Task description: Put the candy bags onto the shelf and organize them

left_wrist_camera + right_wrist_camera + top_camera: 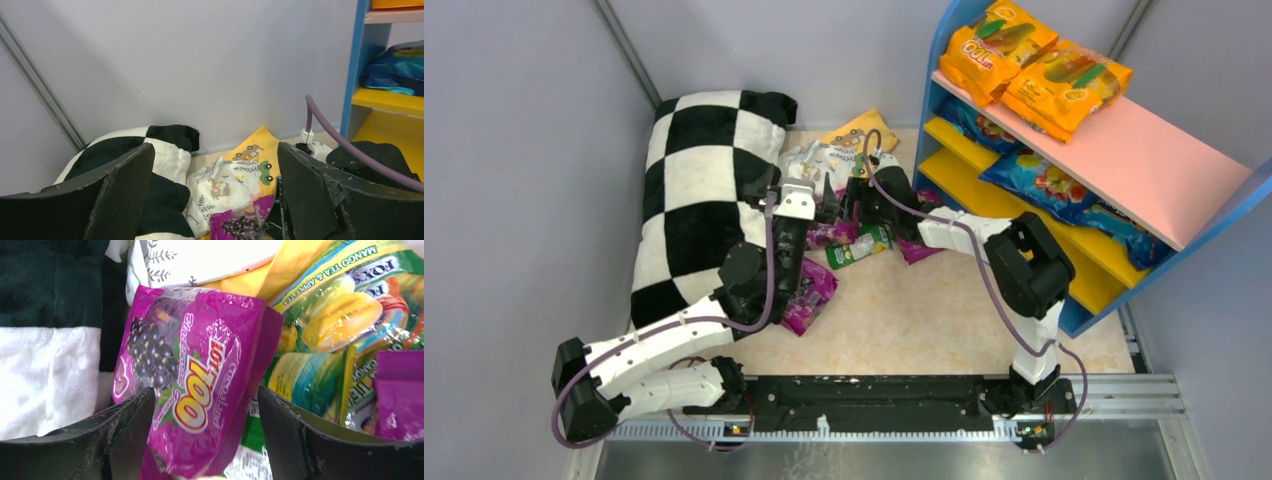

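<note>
Several candy bags lie on the floor: a purple one (pixel 809 295) near the left arm, another purple one (pixel 829 235), a green one (pixel 860 246), and a purple one (pixel 914 250). My right gripper (pixel 206 400) is open, its fingers on either side of the purple grape bag (pixel 200 340); the green bag (pixel 340 305) shows in the gap beside the right finger. My left gripper (pixel 215 157) is wide open with nothing in it, above a purple bag (pixel 240 222). The shelf (pixel 1124 160) on the right holds orange bags (pixel 1034 65) on its pink top and blue bags (pixel 1044 185) on its yellow boards.
A black-and-white checkered pillow (pixel 704 190) leans at the left wall. A patterned white cloth (pixel 225 185) and a yellow cloth (pixel 255 150) lie behind the bags. The two grippers (pixel 814 198) (pixel 846 212) are close together. Grey walls enclose the floor.
</note>
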Controlling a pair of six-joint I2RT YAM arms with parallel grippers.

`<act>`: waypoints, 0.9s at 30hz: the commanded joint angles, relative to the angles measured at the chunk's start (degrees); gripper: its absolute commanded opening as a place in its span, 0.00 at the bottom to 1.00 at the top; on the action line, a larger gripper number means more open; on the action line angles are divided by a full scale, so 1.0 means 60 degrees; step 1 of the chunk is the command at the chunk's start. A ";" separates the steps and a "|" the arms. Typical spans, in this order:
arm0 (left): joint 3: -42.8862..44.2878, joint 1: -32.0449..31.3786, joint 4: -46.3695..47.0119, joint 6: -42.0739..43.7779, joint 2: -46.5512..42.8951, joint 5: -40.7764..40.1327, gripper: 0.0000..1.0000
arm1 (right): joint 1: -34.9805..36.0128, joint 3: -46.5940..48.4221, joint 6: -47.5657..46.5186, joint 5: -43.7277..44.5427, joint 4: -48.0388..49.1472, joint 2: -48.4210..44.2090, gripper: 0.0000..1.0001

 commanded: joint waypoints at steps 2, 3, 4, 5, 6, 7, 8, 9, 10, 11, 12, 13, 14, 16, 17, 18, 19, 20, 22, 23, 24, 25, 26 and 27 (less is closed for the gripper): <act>0.0036 0.0505 0.0630 -0.0132 -0.0263 0.0203 0.99 | 0.0059 0.1007 -0.0077 -0.0438 0.0078 0.0697 0.66; 0.0052 0.0557 0.0523 -0.0255 -0.0272 0.0252 0.99 | 0.0062 0.0988 -0.0005 -0.0497 0.0100 0.0715 0.61; 0.0091 0.0582 0.0428 -0.0341 -0.0256 0.0287 0.99 | 0.0058 0.0905 0.0072 -0.0601 0.0178 0.0673 0.54; 0.0112 0.0587 0.0359 -0.0347 -0.0240 0.0317 0.99 | 0.0065 0.0750 0.0158 -0.0702 0.0334 0.0598 0.48; 0.0098 0.0588 0.0340 -0.0355 -0.0230 0.0326 0.99 | 0.0055 0.0557 0.0294 -0.0755 0.0518 0.0488 0.40; 0.0086 0.0601 0.0357 -0.0370 -0.0233 0.0311 0.99 | 0.0061 0.0300 0.0461 -0.0752 0.0735 0.0350 0.30; 0.0088 0.0613 0.0347 -0.0422 -0.0244 0.0329 0.99 | 0.0051 0.0059 0.0602 -0.0783 0.0942 0.0217 0.19; 0.0097 0.0617 0.0270 -0.0492 -0.0262 0.0363 0.99 | 0.0060 -0.0172 0.0783 -0.0794 0.1109 0.0061 0.11; 0.0122 0.0617 0.0191 -0.0580 -0.0286 0.0398 0.99 | 0.0065 -0.0417 0.0927 -0.0779 0.1223 -0.0112 0.04; 0.0147 0.0617 0.0099 -0.0637 -0.0293 0.0465 0.99 | 0.0073 -0.0677 0.1051 -0.0757 0.1321 -0.0379 0.00; 0.0148 0.0617 0.0087 -0.0677 -0.0305 0.0482 0.99 | 0.0076 -0.0986 0.1165 -0.0665 0.1412 -0.0650 0.00; 0.0123 0.0617 0.0100 -0.0711 -0.0317 0.0485 0.99 | 0.0097 -0.1288 0.1280 -0.0521 0.1449 -0.0930 0.00; 0.0122 0.0617 0.0113 -0.0730 -0.0335 0.0485 0.99 | 0.0132 -0.1566 0.1375 -0.0350 0.1381 -0.1237 0.00; 0.0120 0.0617 0.0082 -0.0806 -0.0368 0.0506 0.99 | 0.0403 -0.2109 0.1478 0.0234 0.1039 -0.1928 0.00; 0.0136 0.0617 0.0036 -0.0863 -0.0400 0.0524 0.99 | 0.0615 -0.2346 0.1504 0.0759 0.0740 -0.2280 0.00; 0.0154 0.0617 -0.0038 -0.0925 -0.0446 0.0539 0.99 | 0.0847 -0.2503 0.1507 0.1262 0.0307 -0.2578 0.00; 0.0177 0.0617 -0.0100 -0.1020 -0.0495 0.0546 0.99 | 0.1121 -0.2632 0.1526 0.1754 -0.0163 -0.2842 0.00; 0.0198 0.0604 -0.0139 -0.1085 -0.0528 0.0544 0.99 | 0.1392 -0.2722 0.1567 0.2205 -0.0639 -0.3088 0.00; 0.0193 0.0603 -0.0214 -0.1179 -0.0567 0.0570 0.99 | 0.1878 -0.2974 0.1633 0.2693 -0.1212 -0.3490 0.00; 0.0200 0.0602 -0.0238 -0.1206 -0.0548 0.0565 0.99 | 0.2072 -0.3135 0.1703 0.2731 -0.1406 -0.3636 0.00; 0.0245 0.0602 -0.0281 -0.1235 -0.0532 0.0539 0.99 | 0.2243 -0.3274 0.1776 0.2679 -0.1536 -0.3740 0.00; 0.0305 0.0602 -0.0380 -0.1326 -0.0523 0.0510 0.99 | 0.2374 -0.3440 0.1814 0.2541 -0.1558 -0.3837 0.00; 0.0375 0.0602 -0.0516 -0.1431 -0.0537 0.0508 0.99 | 0.2508 -0.3600 0.1815 0.2408 -0.1678 -0.3937 0.01; 0.0408 0.0604 -0.0624 -0.1503 -0.0555 0.0519 0.99 | 0.2651 -0.3731 0.1826 0.2263 -0.1839 -0.4051 0.02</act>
